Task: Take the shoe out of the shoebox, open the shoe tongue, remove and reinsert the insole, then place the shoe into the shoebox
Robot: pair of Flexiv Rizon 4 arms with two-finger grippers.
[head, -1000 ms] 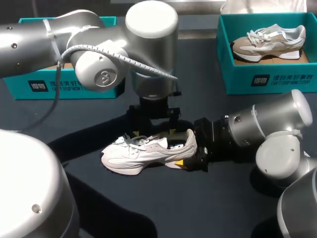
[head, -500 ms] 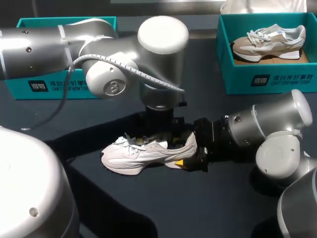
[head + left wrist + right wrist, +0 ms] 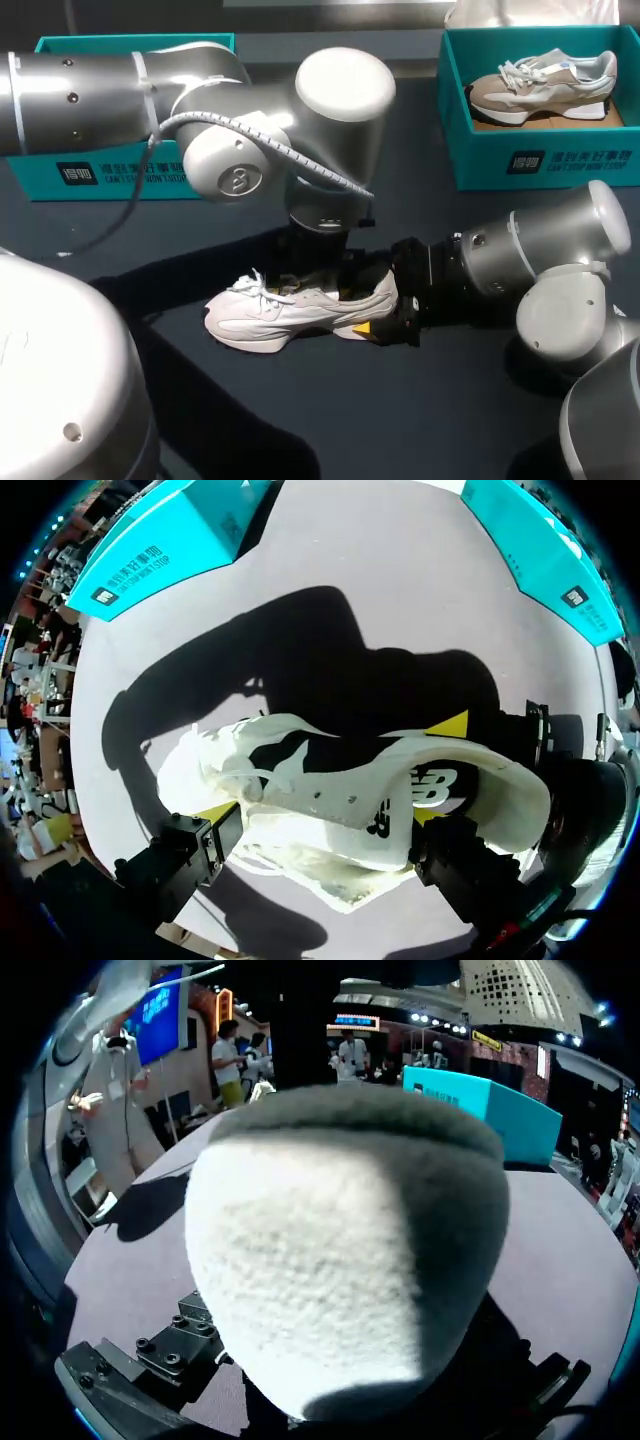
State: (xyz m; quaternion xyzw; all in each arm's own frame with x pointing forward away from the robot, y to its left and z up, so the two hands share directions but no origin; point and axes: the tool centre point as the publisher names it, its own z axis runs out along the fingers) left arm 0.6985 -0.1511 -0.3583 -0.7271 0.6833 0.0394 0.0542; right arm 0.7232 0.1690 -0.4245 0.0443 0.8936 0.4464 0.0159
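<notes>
Right hand is clamped on the heel of the white shoe, which rests mid-tabletop with its toe toward my left. Left hand hangs right over the shoe's opening, fingers spread apart, gripping nothing. The teal shoebox sits at the far left, well apart from the shoe

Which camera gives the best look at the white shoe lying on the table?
The head view: it shows the shoe whole, side-on, toe to heel, only its collar partly hidden. The left wrist view looks down on its laces and opening; the right wrist view sees only its heel, up close.
</notes>
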